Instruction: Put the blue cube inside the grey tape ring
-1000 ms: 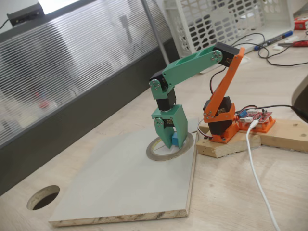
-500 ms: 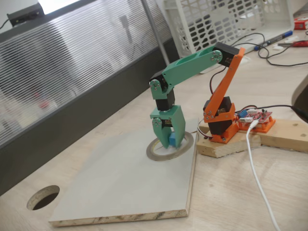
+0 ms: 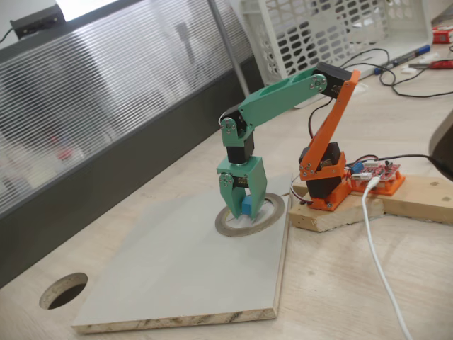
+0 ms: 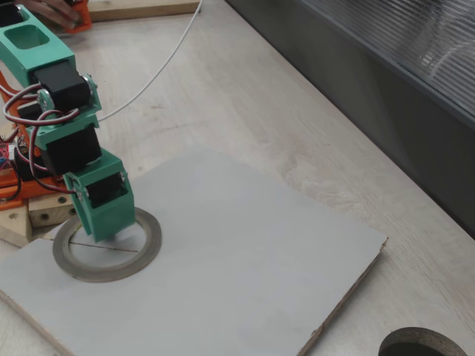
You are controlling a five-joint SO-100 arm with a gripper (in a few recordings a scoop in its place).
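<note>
The green tool [image 3: 243, 209] points straight down over the grey tape ring [image 3: 233, 228], its two fingers clamped on the blue cube [image 3: 248, 206]. In one fixed view the cube shows as a small bright block between the finger tips, above the hole of the ring (whether it touches the board inside cannot be told from here). In the other fixed view the tool [image 4: 105, 228] stands over the far part and middle of the tape ring [image 4: 141, 260], and the green finger hides the cube.

The ring lies flat on a pale grey board [image 3: 170, 276], close to the board's edge nearest the arm's orange base [image 3: 322, 180]. The base is fixed to a wooden block [image 3: 340, 212] that sits just beside the board on the table [image 3: 354, 283]. A red circuit board [image 3: 379, 173] rests on the block beside the base, and a white cable [image 3: 379, 255] runs across the table from it. A round hole [image 3: 64, 290] is cut through the table near the board's far corner.
</note>
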